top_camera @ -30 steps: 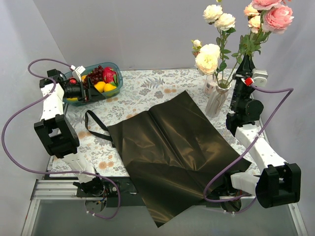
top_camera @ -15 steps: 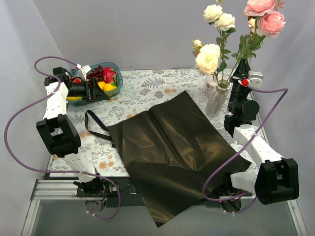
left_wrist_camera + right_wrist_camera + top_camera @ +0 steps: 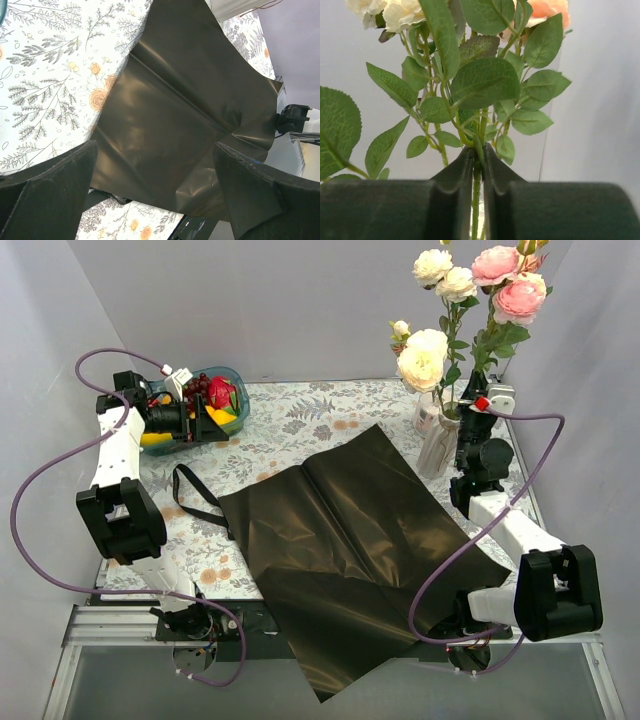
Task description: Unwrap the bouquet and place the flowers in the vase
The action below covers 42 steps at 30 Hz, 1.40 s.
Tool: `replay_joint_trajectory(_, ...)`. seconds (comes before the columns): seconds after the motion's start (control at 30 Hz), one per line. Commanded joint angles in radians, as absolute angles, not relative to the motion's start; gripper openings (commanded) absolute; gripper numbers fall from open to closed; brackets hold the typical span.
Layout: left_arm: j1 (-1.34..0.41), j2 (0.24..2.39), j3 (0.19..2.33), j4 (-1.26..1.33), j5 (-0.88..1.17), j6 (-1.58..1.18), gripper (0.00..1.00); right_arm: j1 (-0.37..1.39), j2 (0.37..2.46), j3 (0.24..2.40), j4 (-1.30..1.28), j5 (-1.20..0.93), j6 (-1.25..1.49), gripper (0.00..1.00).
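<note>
While my right gripper (image 3: pixel 477 154) pinches the pink flowers (image 3: pixel 510 285) by their green stem just right of the vase (image 3: pixel 438 445), my left gripper (image 3: pixel 197 418) hangs spread wide beside the fruit bowl (image 3: pixel 245 405)

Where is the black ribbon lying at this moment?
In the top view, the ribbon lies on the left side, touching the left edge of the unfolded paper, nearer the fruit bowl than the arm bases.
</note>
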State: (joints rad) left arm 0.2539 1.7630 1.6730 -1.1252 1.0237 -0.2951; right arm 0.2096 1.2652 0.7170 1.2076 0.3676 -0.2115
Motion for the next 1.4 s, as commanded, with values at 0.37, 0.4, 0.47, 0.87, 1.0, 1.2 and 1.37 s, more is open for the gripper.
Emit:
replay_joint_trajectory(0.37, 0.229, 1.635, 1.723, -1.157, 1.002, -0.336, 0.98, 0.236, 0.948, 0.756, 0.700, 0.364, -0.121, 0.95)
replay_joint_trajectory(0.4, 0.229, 1.628, 1.720, -1.149, 0.999, -0.348, 0.98, 0.236, 0.922, 0.776, 0.658, 0.365, -0.114, 0.95)
replay_joint_trajectory(0.47, 0.230, 1.615, 1.717, -1.140, 0.999, -0.371, 0.98, 0.236, 0.896, 0.836, 0.511, 0.373, -0.098, 0.95)
replay_joint_trajectory(0.87, 0.229, 1.485, 1.631, -1.115, 0.933, -0.482, 0.98, 0.236, 0.776, 0.959, -0.254, 0.235, 0.066, 0.98)
replay_joint_trajectory(1.0, 0.229, 1.463, 1.611, -1.124, 0.888, -0.485, 0.98, 0.235, 0.616, 0.809, -0.256, 0.224, 0.081, 0.98)
replay_joint_trajectory(1.2, 0.229, 1.399, 1.545, -1.109, 0.848, -0.489, 0.98, 0.236, 0.515, 0.778, -0.340, 0.132, 0.097, 0.98)
replay_joint_trajectory(1.37, 0.230, 1.379, 1.525, -1.086, 0.841, -0.518, 0.98, 0.235, 0.578, 0.793, -0.492, 0.219, 0.181, 0.98)
